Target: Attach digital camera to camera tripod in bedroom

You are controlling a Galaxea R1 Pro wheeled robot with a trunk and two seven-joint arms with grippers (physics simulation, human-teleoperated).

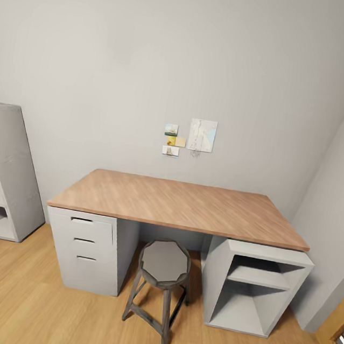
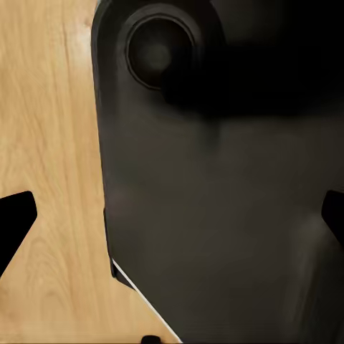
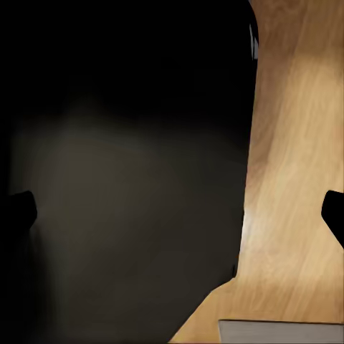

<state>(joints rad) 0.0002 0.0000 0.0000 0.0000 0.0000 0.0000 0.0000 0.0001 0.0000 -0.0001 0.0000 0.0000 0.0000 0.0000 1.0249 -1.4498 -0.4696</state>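
Shelf unit (image 1: 1,171) cut off – desk (image 1: 184,205) whole

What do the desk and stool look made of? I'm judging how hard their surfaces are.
The desk top looks like matt brown wood or wood laminate, judging by its streaked grain. Its drawers look painted pale grey, smooth. The stool looks like dull dark-grey metal, with thin braced legs. It's a render, so none of this is certain.
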